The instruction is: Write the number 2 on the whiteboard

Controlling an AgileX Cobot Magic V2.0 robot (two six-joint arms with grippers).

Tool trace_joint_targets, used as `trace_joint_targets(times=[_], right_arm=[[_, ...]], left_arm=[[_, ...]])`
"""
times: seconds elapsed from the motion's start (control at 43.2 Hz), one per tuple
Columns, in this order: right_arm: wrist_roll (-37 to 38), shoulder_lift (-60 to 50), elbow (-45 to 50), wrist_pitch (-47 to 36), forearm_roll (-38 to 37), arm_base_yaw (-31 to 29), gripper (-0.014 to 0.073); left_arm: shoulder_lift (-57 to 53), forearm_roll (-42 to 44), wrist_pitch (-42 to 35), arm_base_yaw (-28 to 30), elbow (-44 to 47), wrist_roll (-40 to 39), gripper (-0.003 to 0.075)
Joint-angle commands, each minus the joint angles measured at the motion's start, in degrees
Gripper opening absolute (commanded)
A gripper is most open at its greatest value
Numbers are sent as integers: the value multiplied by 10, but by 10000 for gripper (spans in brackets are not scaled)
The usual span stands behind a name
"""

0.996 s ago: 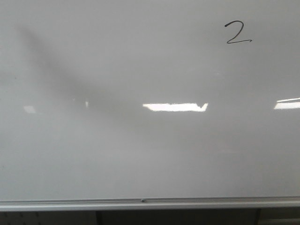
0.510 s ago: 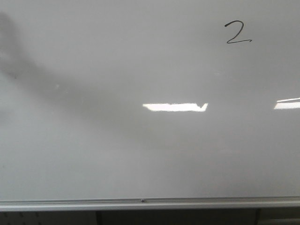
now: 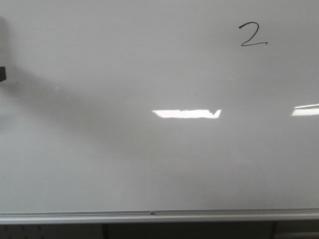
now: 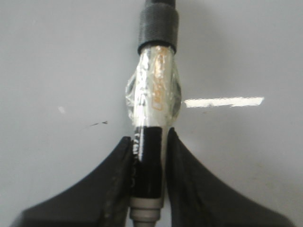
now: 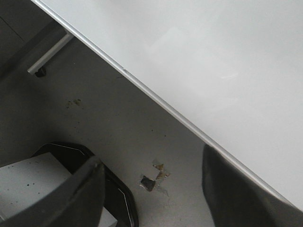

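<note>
A thin black number 2 point(image 3: 253, 35) is drawn high on the right of the whiteboard point(image 3: 149, 64), which fills the front view down to its silver bottom rail point(image 3: 159, 215). My left gripper point(image 4: 147, 142) is shut on a black marker point(image 4: 152, 123) wrapped in clear tape, its uncapped end pointing at the whiteboard point(image 4: 61, 56); a small dark bit point(image 3: 2, 73) of that arm shows at the front view's left edge. My right gripper point(image 5: 154, 175) hangs open over the floor beside the whiteboard point(image 5: 227, 56), holding nothing.
Bright light reflections point(image 3: 186, 113) lie across the board's middle and right. A short black stroke point(image 4: 98, 124) marks the board near the marker. Below the rail point(image 5: 142, 90) are grey floor, floor debris point(image 5: 154, 178), a stand leg point(image 5: 49, 54) and a dark-edged tray or base point(image 5: 71, 156).
The arm's shadow on the board has slid left, and a dark piece of the left arm now shows at the front view's left edge. The drawn 2 is unchanged.
</note>
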Motion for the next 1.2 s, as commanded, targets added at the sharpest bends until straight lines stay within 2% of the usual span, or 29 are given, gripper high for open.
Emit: trace_joint_targets(times=[0.0,0.07,0.116,0.278,0.556,0.718,0.857,0.996,1.066,1.182], right_arm=[[-2,-3,-17,-24,24,-5,468],[-2,-3,-17,-24,25,-5,468],[-2,-3,-17,-24,27,-5,468],[-2,-3,-17,-23,28,-5,468],[-2,-3,-17,-23,39,-5,468],[0,-3,-17,-21,39,-5,468],[40,-3,-20,-20,19,-5,468],[164,-3,-40,-1,-70,-5,468],[229,-3,-54,15,-119,-5,468],[314,-10,-69,27,-174,-5,468]], left_arm=[[-12,-3,-4,2,-11,-2,363],[-13,-3,5,2,-11,2,442],[-19,-3,20,2,-11,3,464],[-66,-4,112,2,-11,24,466],[-199,-4,330,2,-17,35,465],[-275,-4,548,2,-55,35,465],[-338,8,790,2,-121,35,465],[-386,14,989,2,-193,35,461],[-406,14,1063,2,-224,35,461],[-440,14,1137,2,-257,35,461]])
